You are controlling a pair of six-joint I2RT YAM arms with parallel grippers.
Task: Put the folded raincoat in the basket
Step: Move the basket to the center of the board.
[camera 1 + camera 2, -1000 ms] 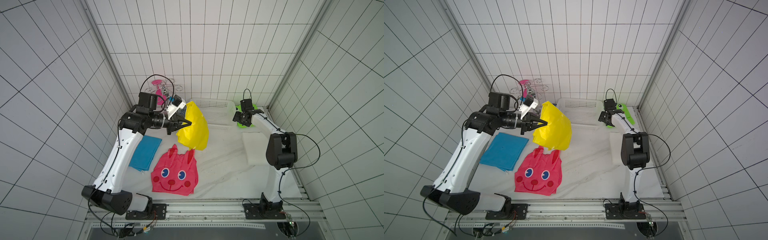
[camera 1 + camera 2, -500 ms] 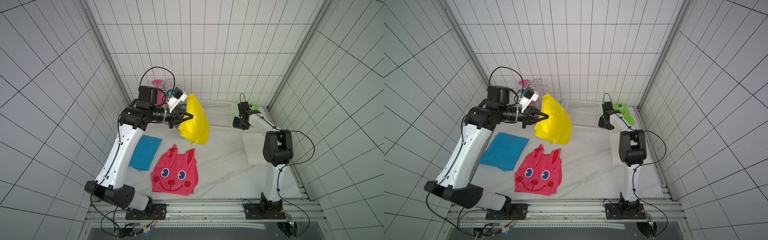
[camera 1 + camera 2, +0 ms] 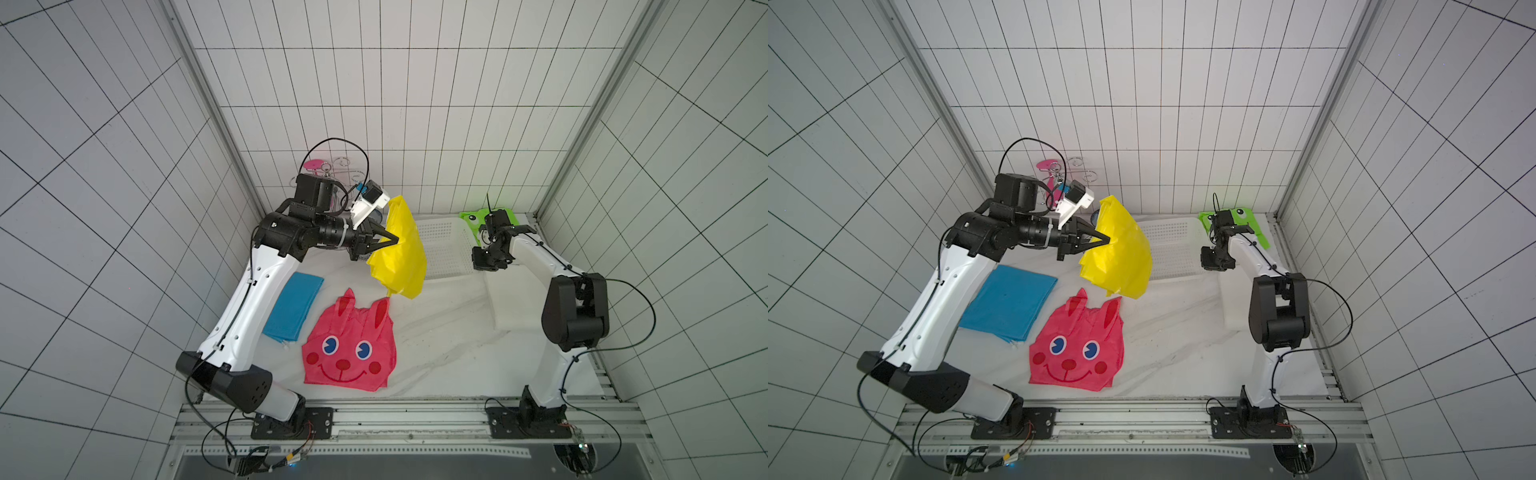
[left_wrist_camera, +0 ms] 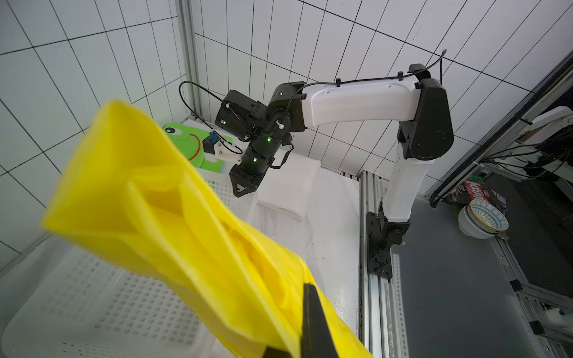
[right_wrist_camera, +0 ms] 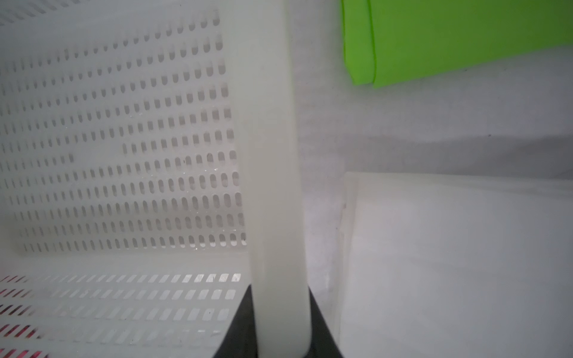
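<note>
The folded raincoat (image 3: 401, 253) (image 3: 1121, 257) is yellow and hangs in the air from my left gripper (image 3: 395, 240) (image 3: 1105, 240), which is shut on its edge. It hangs over the left end of the white perforated basket (image 3: 444, 245) (image 3: 1173, 253) at the back of the table. In the left wrist view the raincoat (image 4: 173, 217) stretches out above the basket (image 4: 124, 310), and one dark finger (image 4: 313, 322) presses on it. My right gripper (image 3: 484, 264) (image 5: 279, 291) is shut on the rolled rim (image 5: 276, 155) at the basket's right end.
A pink rabbit-face raincoat (image 3: 349, 345) and a blue folded one (image 3: 293, 307) lie at the front left. A green frog one (image 3: 473, 216) lies to the right of the basket, and a white folded one (image 3: 511, 299) lies beside the right arm. Hangers (image 3: 316, 164) stand at the back wall.
My left gripper has lifted the yellow raincoat higher and carried it a little toward the basket. My right gripper has come down from beside the green raincoat and closed on the basket's rim.
</note>
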